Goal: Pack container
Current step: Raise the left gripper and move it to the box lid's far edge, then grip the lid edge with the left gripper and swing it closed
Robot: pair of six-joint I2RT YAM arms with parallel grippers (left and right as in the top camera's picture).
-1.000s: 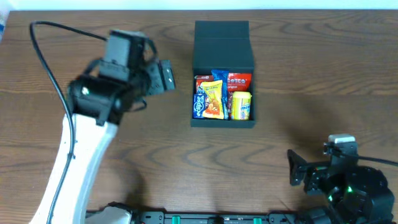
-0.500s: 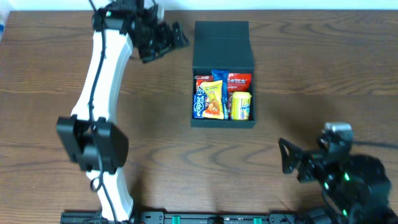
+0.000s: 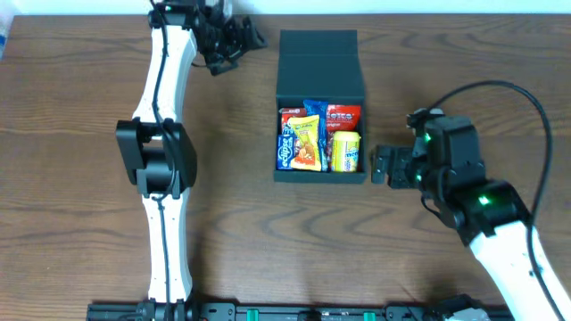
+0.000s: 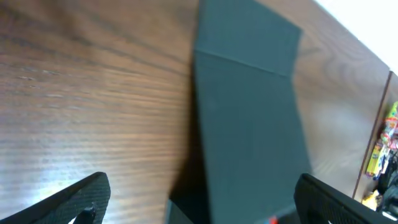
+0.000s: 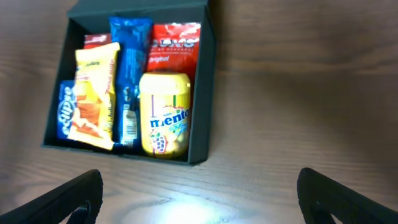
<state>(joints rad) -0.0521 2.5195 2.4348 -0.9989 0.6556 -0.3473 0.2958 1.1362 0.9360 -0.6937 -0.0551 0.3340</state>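
The dark teal-black container (image 3: 320, 176) stands open at the table's centre with its flap lid (image 3: 318, 62) laid back. It holds several snack packets and a yellow Mentos tub (image 3: 346, 152). My left gripper (image 3: 248, 37) is open and empty, just left of the lid's far end; the left wrist view shows the lid (image 4: 249, 124) between the open fingers (image 4: 205, 205). My right gripper (image 3: 384, 166) is open and empty, just right of the container's front corner. The right wrist view shows the container (image 5: 202, 93), the tub (image 5: 165, 112) and the open fingers (image 5: 199, 199).
The wooden table (image 3: 89, 178) surrounds the container. The left arm (image 3: 161, 152) stretches up the left side of the table. The table's far edge (image 3: 428, 13) runs just behind the lid.
My left gripper swung from the left of the container up to the lid's far left corner. My right gripper rose from the front right to beside the container.
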